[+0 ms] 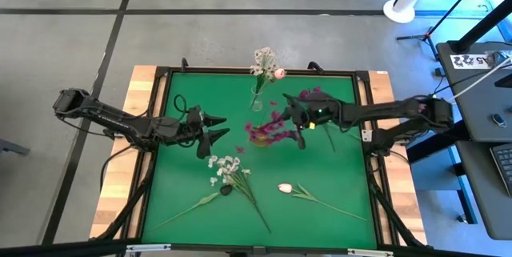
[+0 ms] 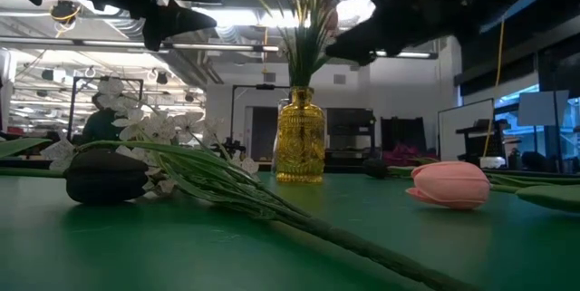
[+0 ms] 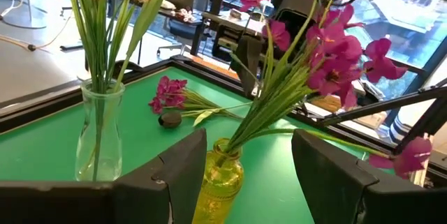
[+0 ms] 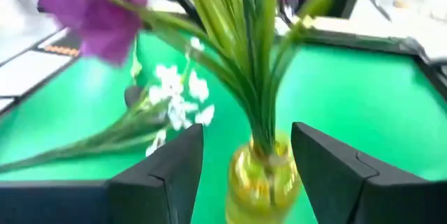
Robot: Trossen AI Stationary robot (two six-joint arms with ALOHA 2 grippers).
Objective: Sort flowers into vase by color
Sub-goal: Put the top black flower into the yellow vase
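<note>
A yellow glass vase holds magenta flowers at the table's middle. A clear vase behind it holds white sprays and one pink bud. A white spray and a pink tulip lie on the near part of the mat. Another magenta flower lies toward the far right. My left gripper is open, raised left of the yellow vase. My right gripper is open, raised just right of the yellow vase.
The green mat sits in a black frame on a wooden table. A small dark lump lies at the white spray's stem. A loose green stem lies under my right arm. Bare mat shows at the far left.
</note>
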